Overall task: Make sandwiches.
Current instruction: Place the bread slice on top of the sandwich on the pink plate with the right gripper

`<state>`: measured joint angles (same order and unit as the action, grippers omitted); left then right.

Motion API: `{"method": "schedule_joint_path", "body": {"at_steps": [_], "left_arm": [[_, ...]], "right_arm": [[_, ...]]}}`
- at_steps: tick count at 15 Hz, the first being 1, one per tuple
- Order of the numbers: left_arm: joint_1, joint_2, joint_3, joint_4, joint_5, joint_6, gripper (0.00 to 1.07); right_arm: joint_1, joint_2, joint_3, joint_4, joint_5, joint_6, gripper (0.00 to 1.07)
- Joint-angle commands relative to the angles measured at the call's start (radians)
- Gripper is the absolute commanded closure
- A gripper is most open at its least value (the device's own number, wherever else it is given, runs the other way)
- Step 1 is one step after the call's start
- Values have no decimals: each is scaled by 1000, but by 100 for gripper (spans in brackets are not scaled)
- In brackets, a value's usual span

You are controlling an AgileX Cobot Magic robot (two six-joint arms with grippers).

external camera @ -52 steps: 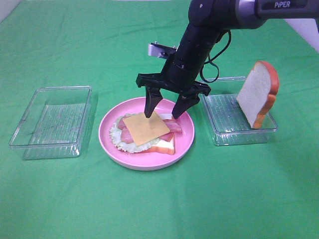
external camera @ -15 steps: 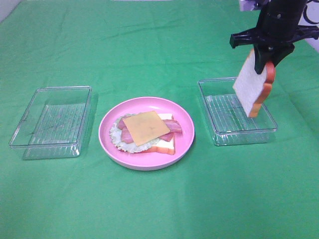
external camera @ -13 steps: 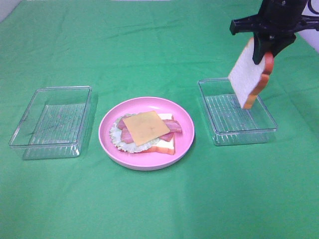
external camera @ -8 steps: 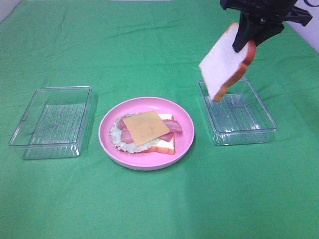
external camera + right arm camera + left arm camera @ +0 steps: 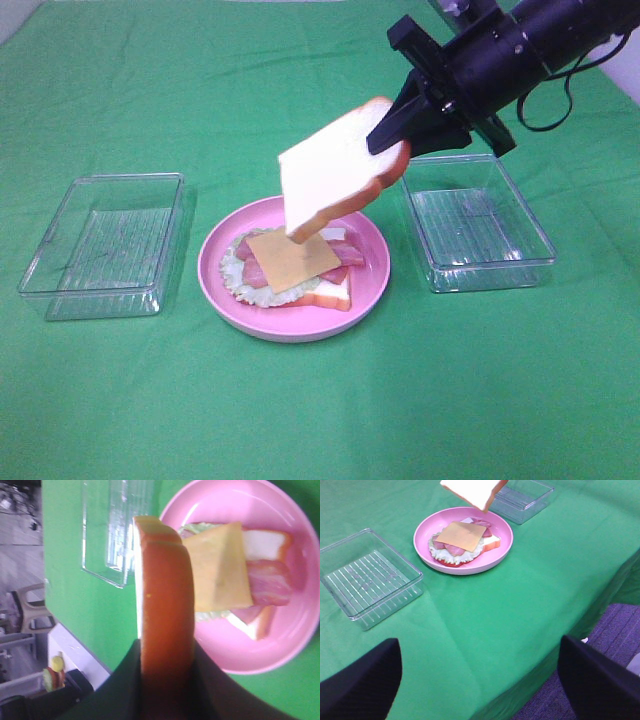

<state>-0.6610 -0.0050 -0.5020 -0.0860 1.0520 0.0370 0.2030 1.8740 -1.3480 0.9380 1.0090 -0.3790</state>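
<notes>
The open sandwich [image 5: 293, 262] lies on a pink plate [image 5: 216, 288]: bottom bread, lettuce, bacon strips and a yellow cheese slice [image 5: 220, 570] on top. A second bread slice [image 5: 335, 168] with an orange-brown crust hangs tilted just above the stack, its lower corner close over the cheese. My right gripper [image 5: 396, 132] is shut on the slice's crust edge [image 5: 165, 605]. My left gripper [image 5: 480, 690] stands open and empty near the table's front edge, well short of the plate [image 5: 500, 555]; the sandwich [image 5: 460, 540] and the held slice [image 5: 472, 490] lie beyond it.
A clear plastic tray [image 5: 100, 240] stands left of the plate and another [image 5: 480, 225] right of it, under the right arm. Green cloth covers the table; its front edge [image 5: 560, 645] drops off beside the left gripper.
My right gripper has carried the bread slice out of the right tray, up and leftward, and tilted it flatter over the plate. The stack has not moved.
</notes>
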Motion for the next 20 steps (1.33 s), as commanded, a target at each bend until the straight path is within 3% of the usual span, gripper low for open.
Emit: {"method": "schedule_joint_path", "body": {"at_steps": [1, 4, 9, 12, 16, 20], "left_arm": [[-2, -22, 3, 1, -5, -5, 26], [-2, -22, 3, 1, -5, -5, 26], [-2, -22, 3, 1, -5, -5, 26], [-2, -22, 3, 1, -5, -5, 26], [-2, -22, 3, 1, -5, -5, 26], [-2, -22, 3, 1, -5, -5, 26]], "right_arm": [[-3, -4, 119, 248, -92, -193, 107], [-3, 24, 233, 489, -117, -390, 107], [33, 128, 240, 528, -87, -425, 107], [137, 164, 240, 605, -152, -431, 107], [172, 164, 260, 579, -325, -362, 107], [172, 164, 260, 483, -366, -294, 107]]}}
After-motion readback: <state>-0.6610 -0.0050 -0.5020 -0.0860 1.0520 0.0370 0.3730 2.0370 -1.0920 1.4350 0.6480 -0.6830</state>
